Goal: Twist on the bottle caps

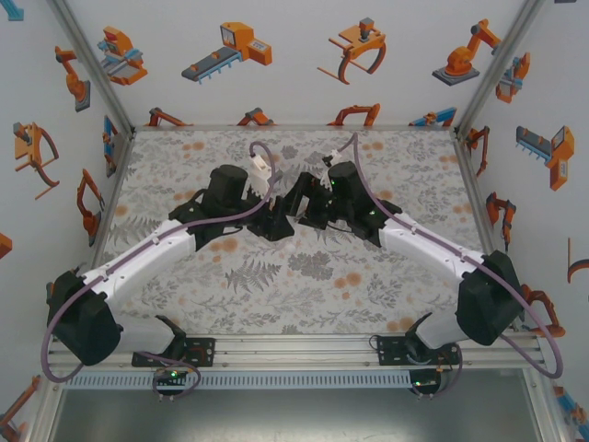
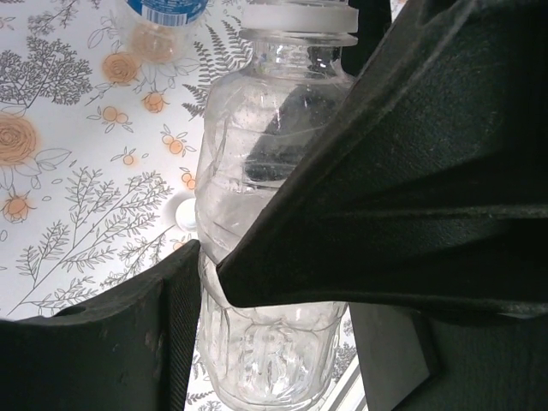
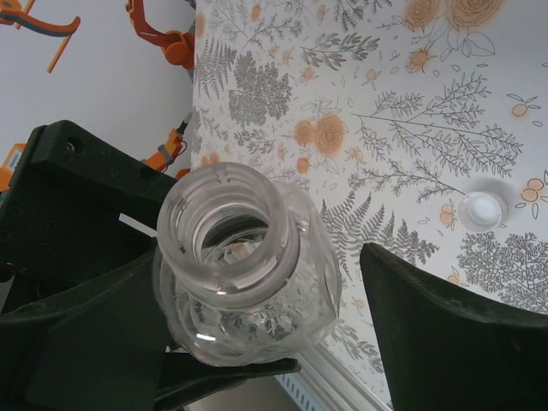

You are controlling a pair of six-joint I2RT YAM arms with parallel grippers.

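The plain clear bottle stands upright between the fingers of my left gripper, which is shut on its lower body. Seen from above, the same bottle has an open, threaded mouth with no cap on it. My right gripper is open around the bottle's top, with a wide gap to its right finger. One white cap lies on the table; the left wrist view has a cap lying beside the bottle. The blue-label bottle stands further off. From overhead, the left gripper and right gripper meet mid-table.
The floral tablecloth covers the table inside white walls with robot stickers. An aluminium rail runs along the near edge by the arm bases. Both arms cross the middle of the table.
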